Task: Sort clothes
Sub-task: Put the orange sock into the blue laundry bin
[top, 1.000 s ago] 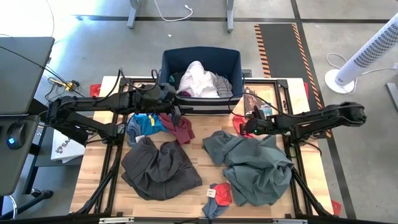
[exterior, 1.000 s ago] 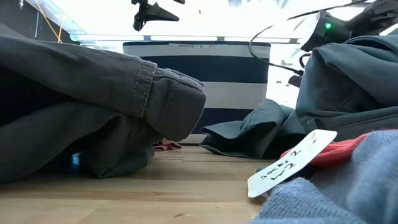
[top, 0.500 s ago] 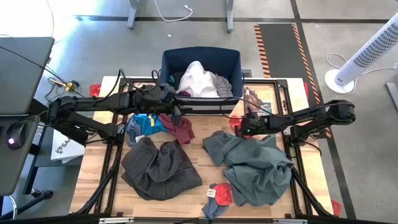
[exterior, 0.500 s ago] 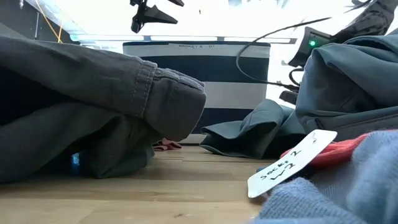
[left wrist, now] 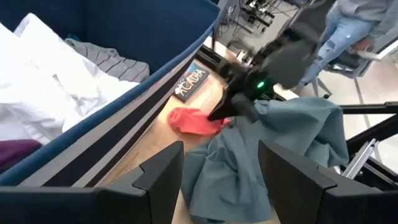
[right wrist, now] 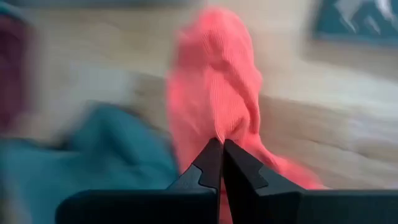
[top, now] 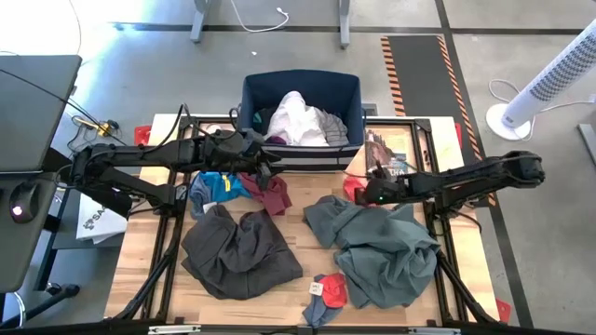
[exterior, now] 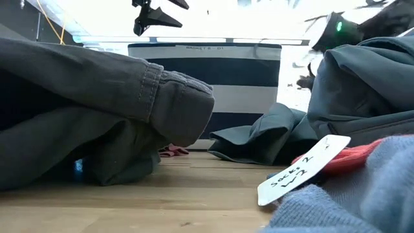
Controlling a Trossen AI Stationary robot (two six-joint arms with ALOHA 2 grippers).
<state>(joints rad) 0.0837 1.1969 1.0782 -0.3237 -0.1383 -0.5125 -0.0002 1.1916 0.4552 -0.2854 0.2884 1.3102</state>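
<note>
A red sock (top: 353, 189) lies on the table between the bin and the grey-green shirt (top: 382, 244). My right gripper (top: 362, 194) is shut at the sock (right wrist: 214, 81); the left wrist view also shows this gripper (left wrist: 219, 114) at the sock (left wrist: 191, 121). My left gripper (left wrist: 221, 180) hangs open and empty above the bin's near wall (left wrist: 118, 134), over the bright blue piece (top: 216, 184) and the maroon piece (top: 273, 192). Dark grey-brown trousers (top: 238, 249) lie at the near left. Small grey and red socks (top: 326, 292) lie at the near edge. My right gripper has its shut fingertips (right wrist: 211, 155) on the middle of the red sock (right wrist: 217, 124), slanting down from the table's right. The tips meet, and how much cloth is caught between them does not show. The sock lies on the table.
The navy bin with white stripes (top: 250, 93) stands at the far middle and holds white and striped clothing (top: 296, 117). A book (top: 386, 149) lies at the far right. A paper tag (exterior: 304, 169) sticks out of the near socks. A person sits beyond the table (left wrist: 367, 25).
My right arm has reached a little toward the table's left edge and then drawn back toward the right, its gripper staying at the red sock. My left arm has kept still.
</note>
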